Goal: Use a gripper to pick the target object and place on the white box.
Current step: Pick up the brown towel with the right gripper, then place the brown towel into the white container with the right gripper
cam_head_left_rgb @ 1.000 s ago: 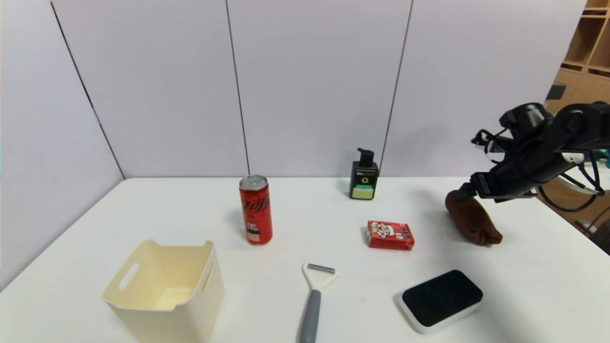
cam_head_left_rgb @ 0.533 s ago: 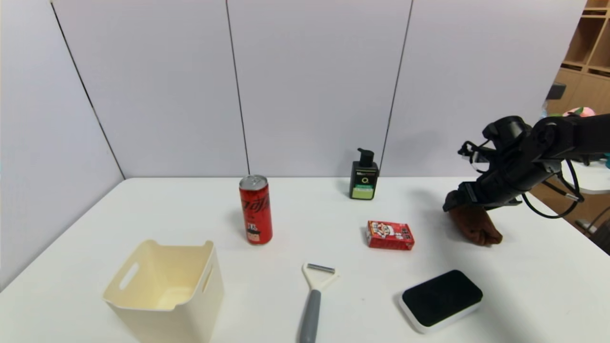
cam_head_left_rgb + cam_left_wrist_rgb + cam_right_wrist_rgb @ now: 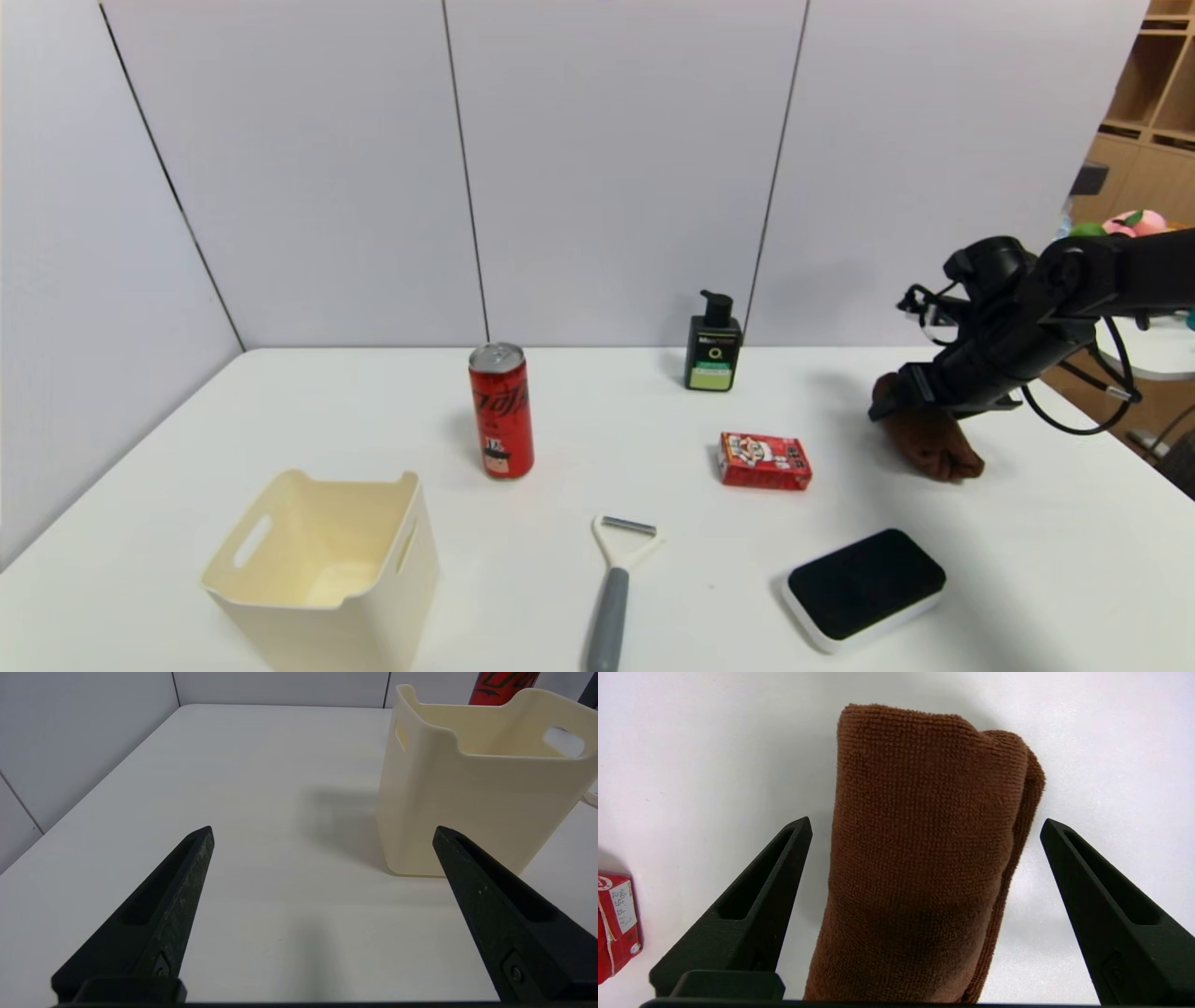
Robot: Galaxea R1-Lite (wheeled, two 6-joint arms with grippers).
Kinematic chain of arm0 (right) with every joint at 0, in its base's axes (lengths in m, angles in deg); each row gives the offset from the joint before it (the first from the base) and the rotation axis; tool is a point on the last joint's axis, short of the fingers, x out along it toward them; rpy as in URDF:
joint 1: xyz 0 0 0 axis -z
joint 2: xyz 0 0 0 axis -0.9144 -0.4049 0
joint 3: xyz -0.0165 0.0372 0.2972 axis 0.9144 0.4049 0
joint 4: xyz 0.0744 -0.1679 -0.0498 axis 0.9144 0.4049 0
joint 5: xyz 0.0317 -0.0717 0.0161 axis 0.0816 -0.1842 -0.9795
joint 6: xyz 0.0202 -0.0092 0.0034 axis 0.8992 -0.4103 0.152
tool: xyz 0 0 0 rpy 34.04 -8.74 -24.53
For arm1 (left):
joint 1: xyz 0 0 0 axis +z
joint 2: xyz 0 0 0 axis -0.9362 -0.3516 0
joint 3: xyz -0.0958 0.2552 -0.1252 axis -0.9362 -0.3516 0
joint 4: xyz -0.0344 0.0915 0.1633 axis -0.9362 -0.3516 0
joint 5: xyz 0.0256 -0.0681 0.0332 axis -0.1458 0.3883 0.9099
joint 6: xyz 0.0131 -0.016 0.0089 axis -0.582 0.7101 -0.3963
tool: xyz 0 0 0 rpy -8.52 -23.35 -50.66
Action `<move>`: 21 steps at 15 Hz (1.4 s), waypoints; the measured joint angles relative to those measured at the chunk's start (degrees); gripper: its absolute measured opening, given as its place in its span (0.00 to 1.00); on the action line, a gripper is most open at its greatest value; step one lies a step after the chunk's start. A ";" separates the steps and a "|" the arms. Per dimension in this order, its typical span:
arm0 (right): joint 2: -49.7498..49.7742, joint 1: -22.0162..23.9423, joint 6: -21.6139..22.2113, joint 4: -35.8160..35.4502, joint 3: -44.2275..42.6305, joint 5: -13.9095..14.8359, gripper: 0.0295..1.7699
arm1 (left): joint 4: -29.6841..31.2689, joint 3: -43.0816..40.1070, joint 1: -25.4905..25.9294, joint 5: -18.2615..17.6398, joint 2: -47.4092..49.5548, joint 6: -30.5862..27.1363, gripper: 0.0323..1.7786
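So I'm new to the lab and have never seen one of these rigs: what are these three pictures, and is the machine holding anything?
It is a two-armed robot at a white table. The wide picture comes from a camera on its head; the other two come from cameras on its wrists, looking out between each gripper's black fingers. On the table stand a cream box, a red can, a pump bottle, a small red carton, a peeler and a black pad. The right gripper is open, a finger on either side of the brown towel, which lies on the table; nothing is gripped yet. The left gripper is open near the box, holding nothing.
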 joint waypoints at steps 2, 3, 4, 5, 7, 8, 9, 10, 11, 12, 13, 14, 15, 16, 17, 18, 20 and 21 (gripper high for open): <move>-0.39 -0.43 -0.21 -0.12 -0.09 0.34 0.77 | -0.02 0.00 0.00 0.00 0.00 0.02 0.95; -0.61 -0.72 -0.17 -0.15 -0.11 0.85 0.69 | -0.02 0.00 0.00 0.00 0.00 0.02 0.95; -0.94 -0.91 -0.09 -0.12 -0.15 1.00 0.60 | -0.02 0.00 0.00 0.00 0.00 0.02 0.95; -1.22 -1.06 -0.10 -0.17 -0.15 1.00 0.54 | 0.00 0.00 0.00 0.00 0.00 0.00 0.95; -1.83 -1.17 -0.10 -0.20 -0.15 0.96 0.44 | -0.02 0.00 0.00 0.02 0.00 0.00 0.95; -2.05 -1.28 -0.04 -0.26 -0.04 0.94 0.36 | -0.02 0.00 0.00 0.00 0.00 0.02 0.95; -2.21 -1.41 -0.04 -0.26 0.00 0.96 0.30 | -0.02 0.00 0.00 0.00 0.00 0.02 0.95; -2.27 -1.49 -0.04 -0.28 0.05 0.91 0.30 | 0.00 0.00 0.00 0.00 0.00 0.00 0.95; -2.27 -1.52 -0.09 -0.50 0.22 0.63 0.30 | -0.02 0.00 0.00 0.00 0.00 0.02 0.95; -2.22 -1.66 -0.37 -1.41 0.74 0.54 0.30 | -0.02 0.00 0.00 0.00 0.00 0.02 0.95; -2.12 -1.88 -0.84 -2.84 1.62 0.69 0.30 | 0.00 0.00 0.00 0.02 0.00 0.02 0.95; -1.91 -2.02 -1.30 -4.85 2.74 0.69 0.30 | 0.00 0.00 0.00 0.00 0.00 0.02 0.95; -1.69 -2.24 -1.83 -6.86 3.91 0.67 0.30 | -0.02 0.00 0.00 0.02 0.00 0.00 0.95; -1.30 -2.38 -2.38 -8.78 5.47 0.80 0.30 | 0.00 0.00 0.00 0.02 0.00 0.00 0.95; -0.67 -2.44 -2.85 -10.73 7.13 0.98 0.30 | -0.02 0.00 0.00 0.02 0.00 0.00 0.95; 0.21 -2.51 -3.06 -12.41 8.35 0.83 0.30 | -0.02 0.00 0.00 0.02 0.00 0.00 0.95; 2.39 -2.86 -2.55 -17.07 9.25 -1.21 0.30 | 0.00 0.00 0.00 0.02 0.00 0.00 0.95; 3.55 -3.06 -2.11 -20.81 9.36 -3.57 0.30 | 0.00 0.00 0.00 0.02 0.00 0.02 0.95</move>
